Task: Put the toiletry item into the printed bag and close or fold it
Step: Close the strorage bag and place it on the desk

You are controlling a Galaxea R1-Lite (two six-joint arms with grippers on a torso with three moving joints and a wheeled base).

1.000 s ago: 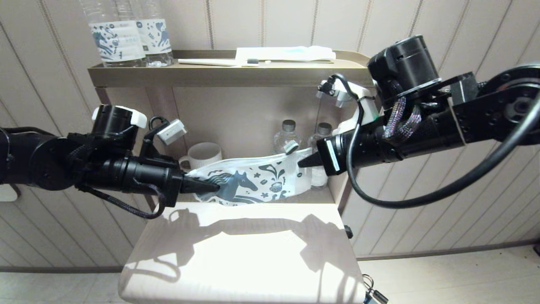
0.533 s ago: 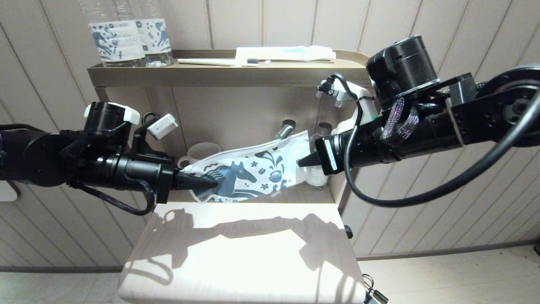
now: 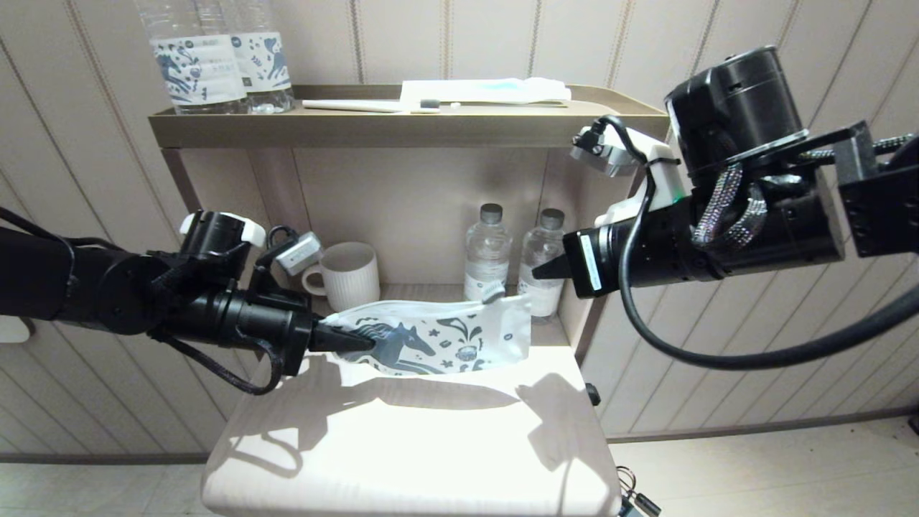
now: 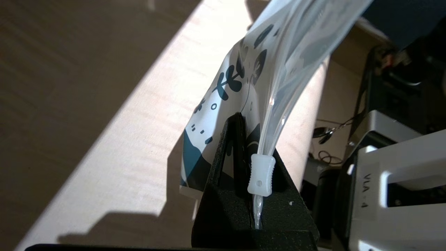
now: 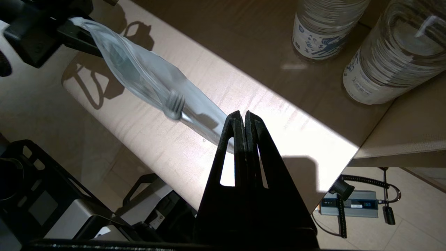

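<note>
1. Where pale grooved wall panels (image 3: 86, 402) backed the scene, the left gripper (image 3: 359, 339) stayed clenched on the flat white horse-printed zip pouch (image 3: 438, 343).
2. That pouch hung above the sunlit beige wooden tabletop (image 3: 409, 445); the slim grey toothbrush's bristle head (image 3: 492, 291) poked out of its top edge.
3. Further right, the right gripper (image 3: 537, 271) hovered pinched shut and empty, near two clear water bottles (image 3: 487, 251).

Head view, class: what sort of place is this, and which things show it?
Probably a hotel room's amenity stand: labelled water bottles, a white mug, and a toothbrush on the top tray.
</note>
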